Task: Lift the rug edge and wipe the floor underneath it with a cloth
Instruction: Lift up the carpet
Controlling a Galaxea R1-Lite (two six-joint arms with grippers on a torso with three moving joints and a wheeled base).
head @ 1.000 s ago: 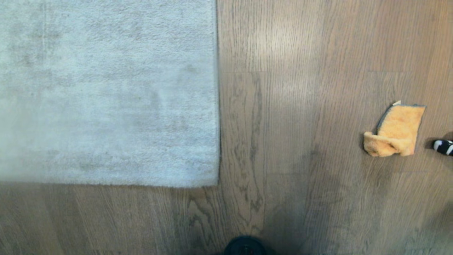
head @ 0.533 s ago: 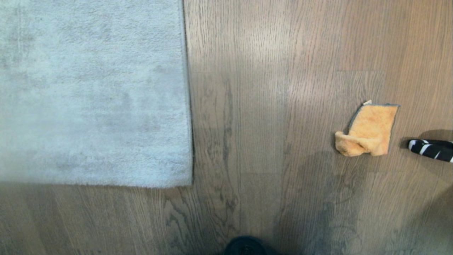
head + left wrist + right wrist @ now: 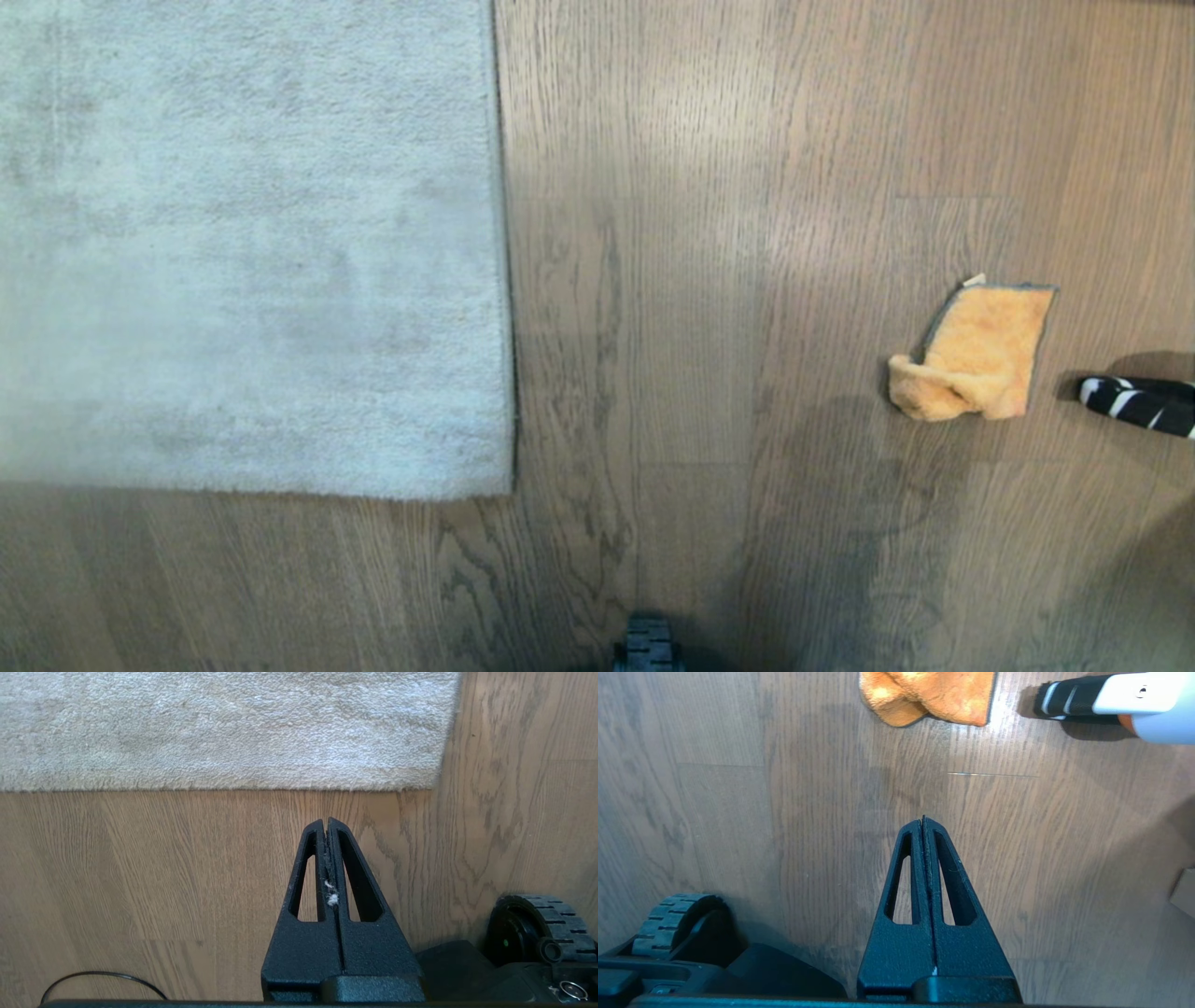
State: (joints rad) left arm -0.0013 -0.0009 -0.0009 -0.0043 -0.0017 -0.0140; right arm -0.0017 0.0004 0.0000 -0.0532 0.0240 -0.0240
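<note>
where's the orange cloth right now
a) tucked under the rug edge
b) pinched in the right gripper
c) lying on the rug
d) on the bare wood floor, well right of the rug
d: the cloth lies crumpled on the floor, apart from the rug edge, and the right gripper is shut on nothing short of it.

Crumpled orange cloth (image 3: pixel 976 353) lies on brown floor (image 3: pixel 709 280), well apart from flat rug edge (image 3: pixel 505 252).

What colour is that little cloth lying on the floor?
Orange-yellow, with a thin grey trim. The cloth shows best in the head view.
</note>
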